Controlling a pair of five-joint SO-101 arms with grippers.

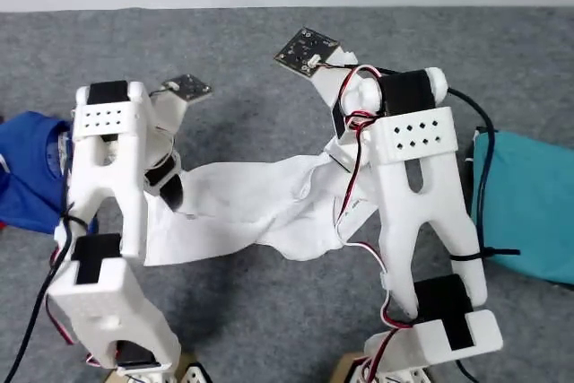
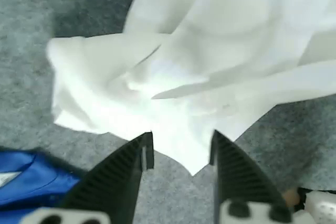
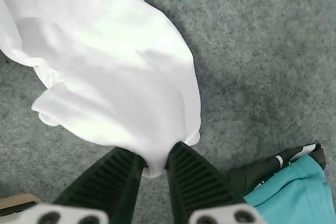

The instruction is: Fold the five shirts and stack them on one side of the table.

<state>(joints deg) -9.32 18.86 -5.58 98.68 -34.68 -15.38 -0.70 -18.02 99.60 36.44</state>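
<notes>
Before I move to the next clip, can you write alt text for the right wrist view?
The right gripper is shut on the edge of a crumpled white shirt, which spreads away from it over the grey table covering. A corner of a teal shirt lies off to one side.
</notes>
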